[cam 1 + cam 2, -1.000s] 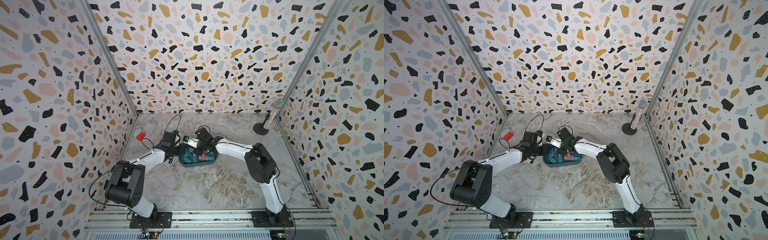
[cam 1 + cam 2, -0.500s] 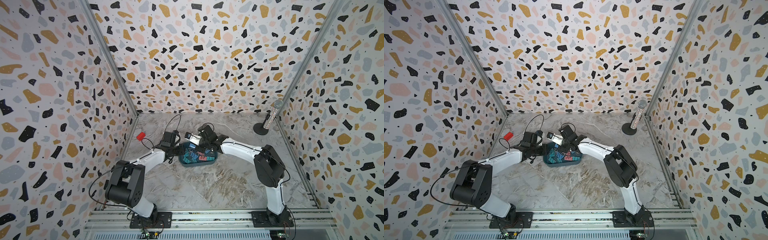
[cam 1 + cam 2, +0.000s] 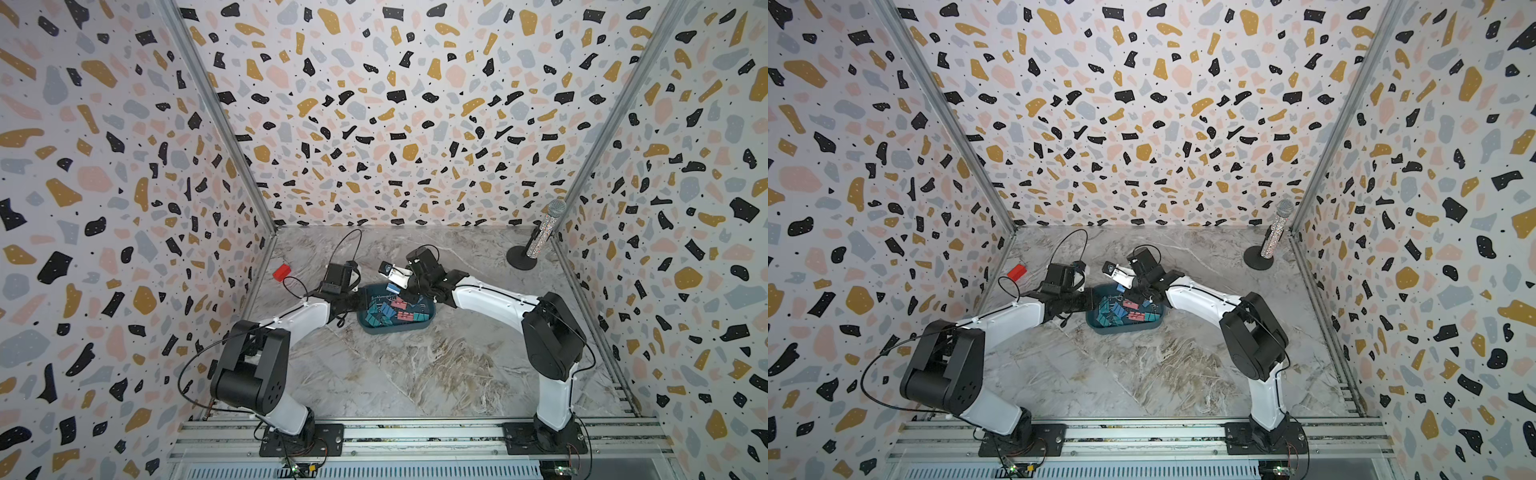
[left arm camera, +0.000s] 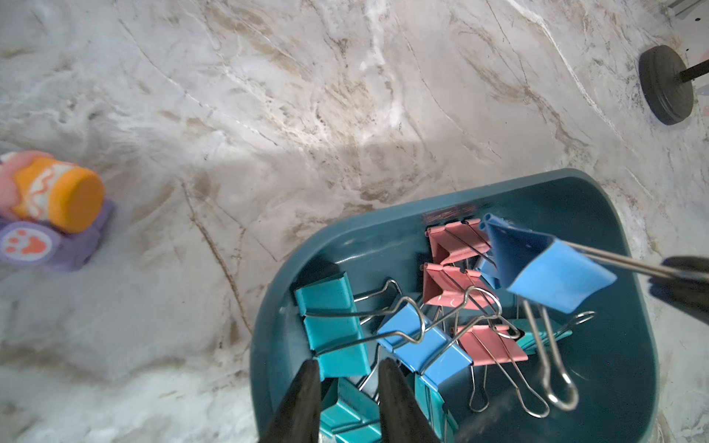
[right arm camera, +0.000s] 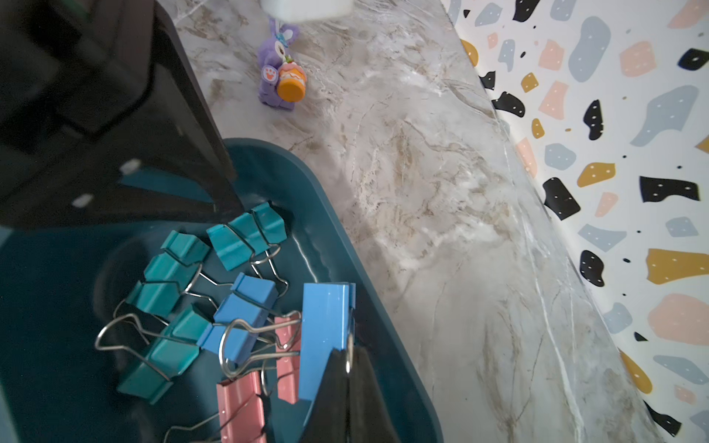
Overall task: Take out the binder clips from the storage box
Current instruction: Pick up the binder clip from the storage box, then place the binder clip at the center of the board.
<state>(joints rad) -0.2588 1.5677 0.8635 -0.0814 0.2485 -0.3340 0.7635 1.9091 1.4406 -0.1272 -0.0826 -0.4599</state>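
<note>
The dark teal storage box (image 3: 398,329) (image 3: 1126,331) (image 4: 598,191) (image 5: 345,245) sits mid-table with several teal, blue and pink binder clips (image 4: 422,341) (image 5: 169,268) inside. My right gripper (image 5: 347,368) (image 3: 405,289) is shut on the wire handle of a blue binder clip (image 5: 326,337) (image 4: 548,276), which hangs just above the box's far end. My left gripper (image 4: 349,377) (image 3: 358,301) reaches into the box's left end. Its fingers (image 4: 307,399) stand a little apart, astride a teal binder clip (image 4: 345,410).
A purple-and-orange toy (image 4: 50,214) (image 5: 282,78) lies on the table beyond the box. A red block (image 3: 281,272) (image 3: 1016,271) sits by the left wall. A glittery microphone on a black round stand (image 3: 536,241) (image 4: 665,84) is at the back right corner. Patterned walls close three sides.
The right arm's elbow has swung outward to the right and its wrist has tipped up, raising the blue clip off the pile. The left arm has stayed still.
</note>
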